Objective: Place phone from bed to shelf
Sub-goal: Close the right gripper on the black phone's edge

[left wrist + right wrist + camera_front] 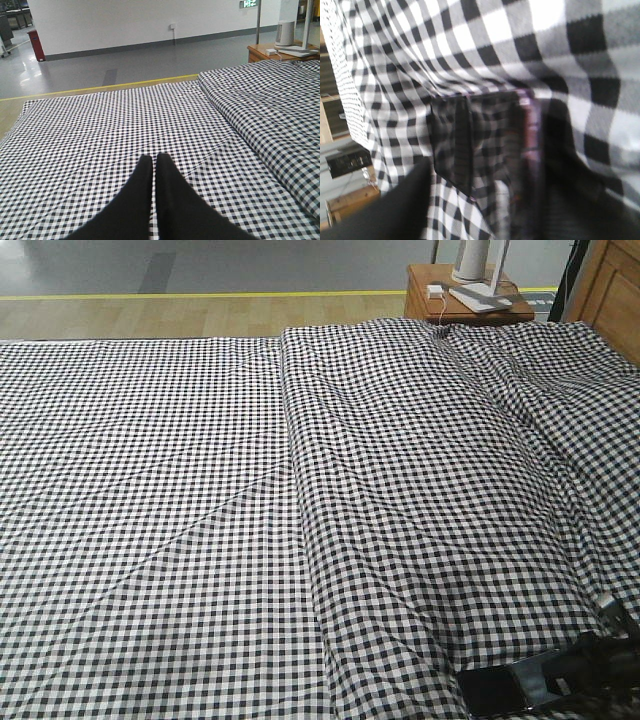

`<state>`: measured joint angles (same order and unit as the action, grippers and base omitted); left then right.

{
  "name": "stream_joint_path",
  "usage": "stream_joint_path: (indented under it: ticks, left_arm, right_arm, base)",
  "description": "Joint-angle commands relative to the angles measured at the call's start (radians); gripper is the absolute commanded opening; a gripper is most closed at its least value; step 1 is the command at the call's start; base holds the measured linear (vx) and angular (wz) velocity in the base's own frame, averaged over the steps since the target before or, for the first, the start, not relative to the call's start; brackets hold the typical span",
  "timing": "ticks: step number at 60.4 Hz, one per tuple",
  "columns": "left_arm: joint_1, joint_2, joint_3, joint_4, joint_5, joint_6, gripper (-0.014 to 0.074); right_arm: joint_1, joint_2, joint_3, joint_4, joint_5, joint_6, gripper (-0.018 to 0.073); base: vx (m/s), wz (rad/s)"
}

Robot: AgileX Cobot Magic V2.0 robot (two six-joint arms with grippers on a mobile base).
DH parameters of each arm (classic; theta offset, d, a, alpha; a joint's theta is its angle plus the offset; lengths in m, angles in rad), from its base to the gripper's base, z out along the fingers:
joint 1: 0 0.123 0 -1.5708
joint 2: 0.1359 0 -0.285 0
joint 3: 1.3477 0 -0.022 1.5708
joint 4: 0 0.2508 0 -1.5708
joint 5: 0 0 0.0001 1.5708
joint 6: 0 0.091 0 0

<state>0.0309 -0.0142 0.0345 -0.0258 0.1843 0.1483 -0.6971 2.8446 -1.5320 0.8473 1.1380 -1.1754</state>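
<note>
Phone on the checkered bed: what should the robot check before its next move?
1. The thin glossy black rectangular phone shows on the black-and-white gingham bed: ok.
2. The right gripper is at the phone: ok.
3. Its grip on the phone is firm: cannot tell, the right wrist view is blurred.
4. No bed fabric is caught in the grip: cannot tell.
5. The left gripper is shut, holding nothing, over bare bed: ok.
</note>
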Motion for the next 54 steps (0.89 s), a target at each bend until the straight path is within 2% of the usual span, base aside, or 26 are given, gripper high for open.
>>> stream_joint_path:
  ticks: [1, 6, 22, 32, 43, 54]
  left_arm:
    - [-0.007, -0.011, -0.022, -0.009, -0.072, -0.006, 0.0001]
    - [-0.007, -0.011, -0.022, -0.009, -0.072, -0.006, 0.0001]
    - [-0.007, -0.011, -0.022, -0.009, -0.072, -0.006, 0.0001]
    - [-0.007, -0.011, -0.022, -0.009, -0.072, -0.006, 0.0001]
    - [-0.007, -0.011, -0.022, -0.009, -0.072, -0.006, 0.0001]
    - [-0.007, -0.011, -0.022, -0.009, -0.072, -0.006, 0.0001]
  right_arm:
    - [-0.003, -0.054, -0.01, -0.015, 0.101, -0.014, 0.0136]
    - [-0.003, -0.054, -0.01, -0.04, 0.105, -0.015, -0.0015]
    - [-0.003, -0.071, -0.01, -0.062, 0.151, -0.033, -0.0011]
    - [-0.003, -0.11, -0.009, -0.064, 0.15, 0.048, -0.001]
    - [-0.003, -0.195, -0.006, -0.062, 0.151, 0.049, -0.0008]
    - [-0.002, -0.294, 0.051, -0.011, 0.151, 0.056, -0.0005]
  base:
    - [0.0, 0.0]
    - [0.0, 0.0]
    - [0.0, 0.0]
    - [0.0, 0.0]
    - [0.0, 0.0]
    - [0.0, 0.0]
